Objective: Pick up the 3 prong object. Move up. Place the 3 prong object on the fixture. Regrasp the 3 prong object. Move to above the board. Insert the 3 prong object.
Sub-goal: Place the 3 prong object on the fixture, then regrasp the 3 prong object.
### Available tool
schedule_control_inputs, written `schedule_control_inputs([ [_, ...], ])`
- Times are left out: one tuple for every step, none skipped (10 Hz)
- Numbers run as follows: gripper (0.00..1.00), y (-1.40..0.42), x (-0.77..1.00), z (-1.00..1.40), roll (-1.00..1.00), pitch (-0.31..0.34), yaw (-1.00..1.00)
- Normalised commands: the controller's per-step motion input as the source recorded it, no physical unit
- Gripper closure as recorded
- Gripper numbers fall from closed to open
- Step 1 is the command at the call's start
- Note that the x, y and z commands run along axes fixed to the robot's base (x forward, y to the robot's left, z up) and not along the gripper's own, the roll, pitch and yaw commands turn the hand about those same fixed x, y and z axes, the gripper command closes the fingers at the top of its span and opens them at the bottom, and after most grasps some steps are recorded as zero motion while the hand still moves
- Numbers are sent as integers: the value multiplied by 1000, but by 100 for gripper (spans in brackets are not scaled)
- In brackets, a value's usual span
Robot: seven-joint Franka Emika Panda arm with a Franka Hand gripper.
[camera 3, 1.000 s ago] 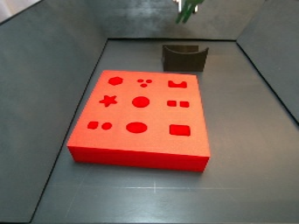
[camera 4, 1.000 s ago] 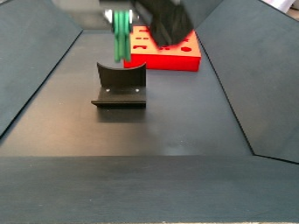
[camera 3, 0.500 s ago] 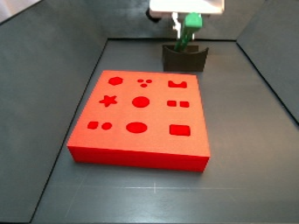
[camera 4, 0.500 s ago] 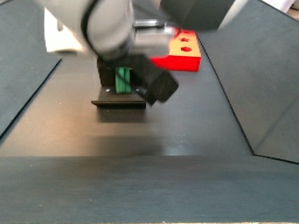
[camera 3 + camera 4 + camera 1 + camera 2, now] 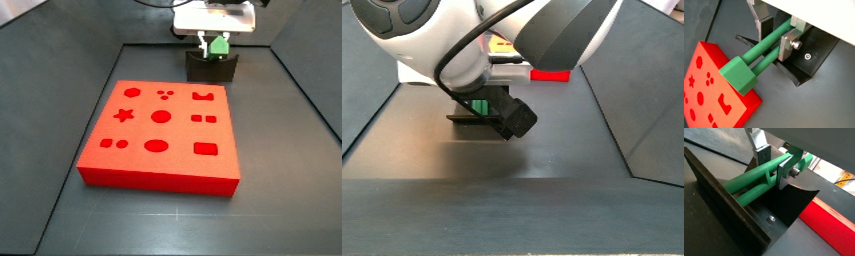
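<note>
While the gripper (image 5: 775, 31) hangs low over the fixture (image 5: 211, 68), its 2 fingers (image 5: 789, 44) clamp the 3 prong object (image 5: 759, 54), whose long axis lies about level across the fixture's notch, beside the board (image 5: 160, 135).

From this side the arm's bulk covers most of the fixture (image 5: 476, 118) and nearly all of the board (image 5: 549, 74), and only a sliver of the 3 prong object (image 5: 480, 106) peeks out beside it. Across the table, the gripper (image 5: 215, 44) leaves the fixture's (image 5: 211, 68) notch in view, but whether the green piece touches it cannot be told. Up close, the picture's edge cuts off the board (image 5: 714, 95).
</note>
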Motion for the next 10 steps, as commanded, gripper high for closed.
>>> schedule_control_inputs([
  [100,114,63,-238,-123,-71,-53],
  [100,111,61,-240,-121,-67,-31],
  [0,0,0,0,0,0,0],
  [0,0,0,1000,7,-58,80],
  [0,2,-5,1000,8,-54,84],
  [0,4,-29,1000,17,-37,87],
  [0,-3,-38,1000,30,-11,87],
  [0,-1,-43,1000,30,19,82],
  [0,4,-40,922,27,51,70],
  [0,8,-33,672,25,86,53],
])
